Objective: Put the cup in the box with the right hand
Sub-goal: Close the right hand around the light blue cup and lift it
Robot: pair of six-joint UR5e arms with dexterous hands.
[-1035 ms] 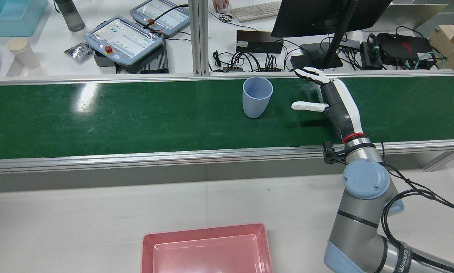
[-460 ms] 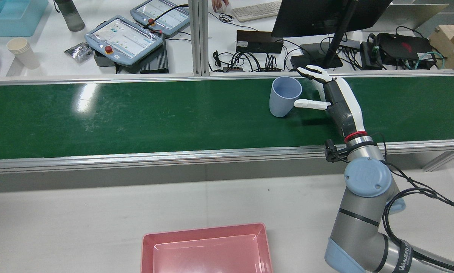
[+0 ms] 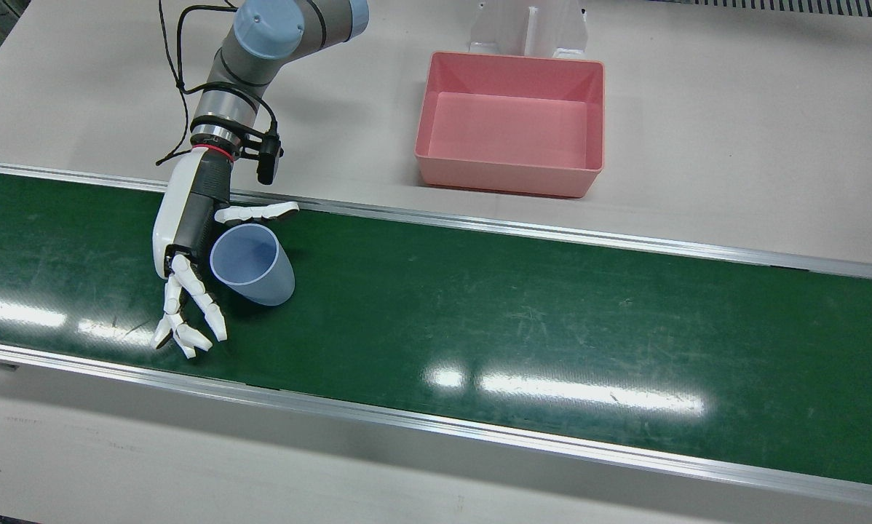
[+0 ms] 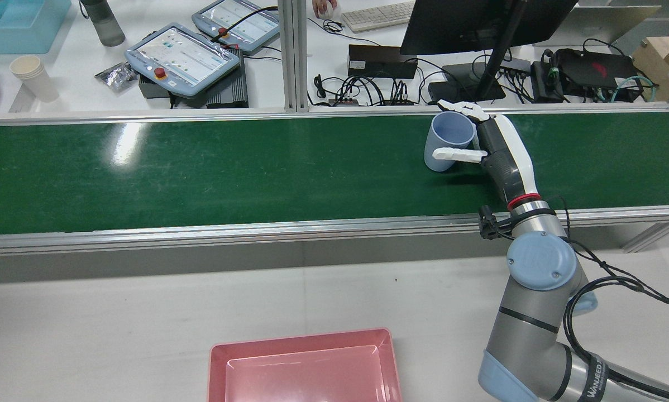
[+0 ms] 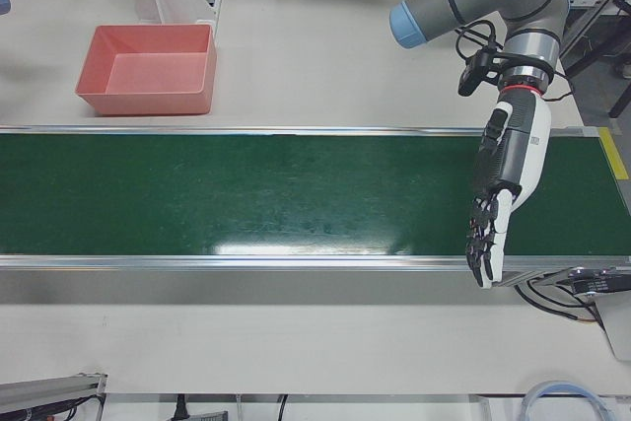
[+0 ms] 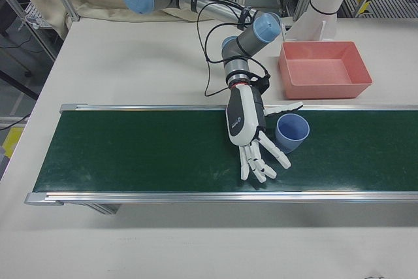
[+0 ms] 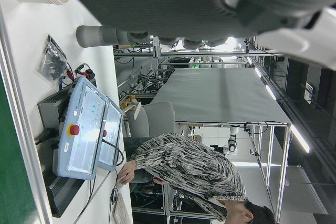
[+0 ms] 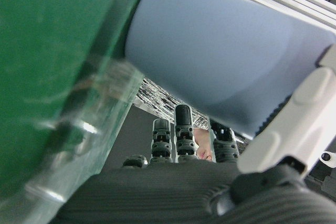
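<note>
Item: right hand at the cup, grasp not yet closed.

My fingers (image 3: pixel 188 313) are spread wide and hold nothing; the thumb lies along the near side of the blue cup (image 3: pixel 252 263), the palm of my right hand (image 3: pixel 188 225) just beside its wall. The cup stands on the green belt (image 3: pixel 552 313), the pink box (image 3: pixel 510 122) well apart on the white table. Left hand (image 5: pixel 493 214): idle over the belt, fingers straight, empty. Next, as I judge it: curl round the cup, lift, carry to the box.
</note>
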